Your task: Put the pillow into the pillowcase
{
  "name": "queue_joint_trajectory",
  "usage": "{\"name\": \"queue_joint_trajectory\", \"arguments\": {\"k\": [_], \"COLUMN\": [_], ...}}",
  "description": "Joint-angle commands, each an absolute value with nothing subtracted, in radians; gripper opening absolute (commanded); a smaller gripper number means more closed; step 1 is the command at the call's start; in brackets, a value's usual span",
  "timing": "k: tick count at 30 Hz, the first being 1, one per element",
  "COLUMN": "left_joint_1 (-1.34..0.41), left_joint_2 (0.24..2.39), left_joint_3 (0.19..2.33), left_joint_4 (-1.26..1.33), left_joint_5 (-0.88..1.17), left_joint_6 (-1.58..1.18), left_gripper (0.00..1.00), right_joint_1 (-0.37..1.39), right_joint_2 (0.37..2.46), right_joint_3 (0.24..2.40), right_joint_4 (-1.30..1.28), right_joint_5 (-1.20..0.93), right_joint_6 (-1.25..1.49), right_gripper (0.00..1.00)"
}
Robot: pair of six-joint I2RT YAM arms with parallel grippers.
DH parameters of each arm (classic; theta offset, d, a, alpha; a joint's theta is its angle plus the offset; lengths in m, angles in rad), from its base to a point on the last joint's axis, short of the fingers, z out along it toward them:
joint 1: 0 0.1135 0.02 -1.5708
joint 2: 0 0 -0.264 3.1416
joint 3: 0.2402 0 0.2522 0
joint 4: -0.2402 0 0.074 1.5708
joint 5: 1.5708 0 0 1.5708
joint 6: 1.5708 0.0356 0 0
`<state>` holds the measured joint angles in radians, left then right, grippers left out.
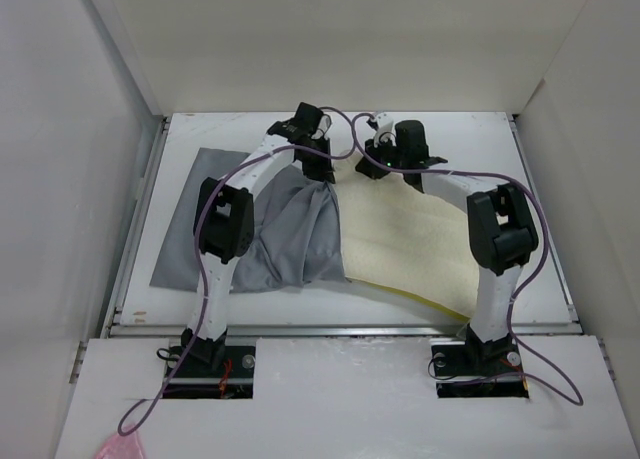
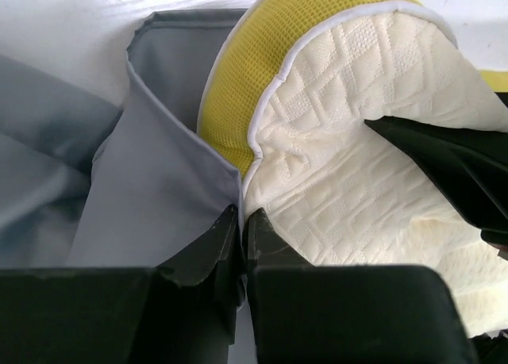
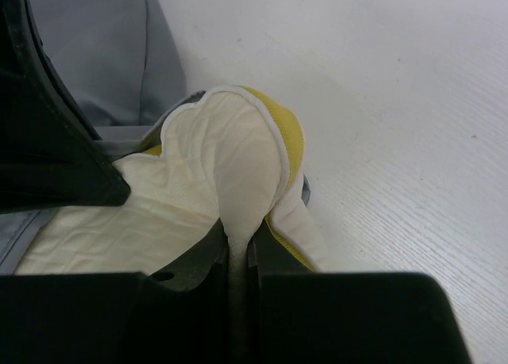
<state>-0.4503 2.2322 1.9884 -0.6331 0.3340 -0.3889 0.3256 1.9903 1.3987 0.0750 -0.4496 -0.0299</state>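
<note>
Under the pillowcase (image 1: 290, 239), pillow's (image 1: 410, 244) left edge lies hidden.

I am finding nothing to read here. No words, numbers or brand marks are showing on the pillow (image 2: 357, 189) or the pillowcase (image 2: 151, 189) — not in any of my views.
</note>
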Motion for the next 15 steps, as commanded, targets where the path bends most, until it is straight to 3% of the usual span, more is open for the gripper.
{"name": "queue_joint_trajectory", "arguments": {"k": [1, 7, 10, 15], "left_joint_1": [-0.44, -0.41, -0.388, -0.388], "left_joint_2": [2.185, 2.091, 2.143, 2.217], "left_joint_3": [1.974, 2.022, 2.193, 2.393], "left_joint_4": [-0.692, -0.73, -0.826, -0.841], "left_joint_5": [0.238, 0.128, 0.042, 0.1], "left_joint_6": [-0.38, -0.39, -0.39, -0.379], "left_gripper": [0.0, 0.0, 0.0, 0.0], "right_joint_1": [0.33, 0.339, 0.35, 0.434], "right_joint_2": [1.956, 1.899, 1.829, 1.738], "right_joint_3": [1.398, 1.358, 1.281, 1.193], "right_joint_4": [0.074, 0.087, 0.144, 0.178], "right_joint_5": [-0.431, -0.396, -0.46, -0.606], "right_joint_6": [-0.058, -0.067, -0.104, -0.199], "right_gripper": [0.0, 0.0, 0.0, 0.0]}}
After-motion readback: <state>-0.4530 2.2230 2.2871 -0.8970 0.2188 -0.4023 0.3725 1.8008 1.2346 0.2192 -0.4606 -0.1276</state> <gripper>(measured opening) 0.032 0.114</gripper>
